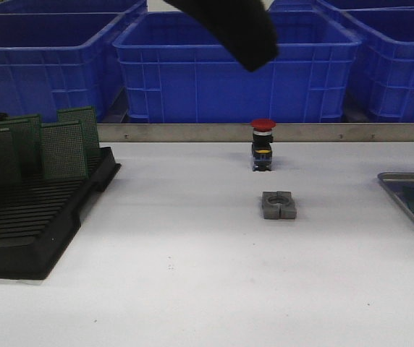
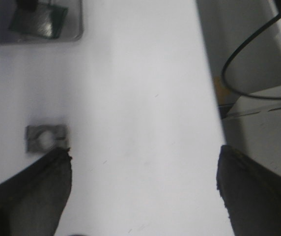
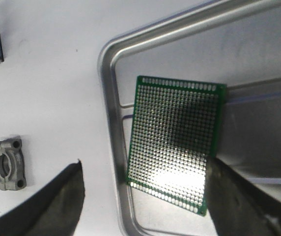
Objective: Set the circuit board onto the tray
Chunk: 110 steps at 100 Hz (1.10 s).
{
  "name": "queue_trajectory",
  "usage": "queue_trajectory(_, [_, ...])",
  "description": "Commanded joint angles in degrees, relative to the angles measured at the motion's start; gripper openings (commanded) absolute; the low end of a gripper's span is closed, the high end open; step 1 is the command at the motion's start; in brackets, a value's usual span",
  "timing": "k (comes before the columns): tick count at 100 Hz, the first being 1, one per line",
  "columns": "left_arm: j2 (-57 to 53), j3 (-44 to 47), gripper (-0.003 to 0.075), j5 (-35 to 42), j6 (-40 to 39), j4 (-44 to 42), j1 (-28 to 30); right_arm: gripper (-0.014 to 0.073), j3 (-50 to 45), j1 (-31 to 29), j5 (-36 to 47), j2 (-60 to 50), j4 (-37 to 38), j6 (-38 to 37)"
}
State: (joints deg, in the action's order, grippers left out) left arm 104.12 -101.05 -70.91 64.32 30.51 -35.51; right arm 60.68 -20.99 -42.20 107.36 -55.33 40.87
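Already the board lies flat in the tray, at three o'clock on the table; both my end effectors, left and right, gape empty, placement seemingly done.

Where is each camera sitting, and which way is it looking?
Front view: sits behind the table looking forward at the black rack, red button, blue bins; a dark arm part shows on top.
Left wrist view: on the left arm, looking down at the table; left hand open.
Right wrist view: on the right arm, looking down at the circuit board in the tray; right hand open.
Shared: all three see the grey metal block.
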Motion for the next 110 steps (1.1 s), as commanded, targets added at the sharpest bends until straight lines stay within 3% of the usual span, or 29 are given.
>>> queue_trajectory(1, [-3.1, -3.8, 0.0568, -2.1, -0.9, -5.0, 1.8, 0.0533, 1.4, -0.4, -1.7, -2.6, -2.2, 0.8])
queue_trajectory(35, [-1.9, -4.9, 0.0568, -1.6, -0.9, -25.4, 12.7, 0.0533, 1.4, -0.4, -2.3, -2.6, -2.2, 0.8])
queue_trajectory(70, [2.4, -4.9, 0.0568, 1.2, 1.9, -25.6, 23.2, 0.0533, 1.4, -0.4, -2.4, -2.6, -2.3, 0.8])
queue_trajectory(110, [5.1, -4.9, 0.0568, 3.1, 9.3, -23.6, 24.1, 0.0533, 1.4, -0.4, -2.7, -2.6, -2.2, 0.8])
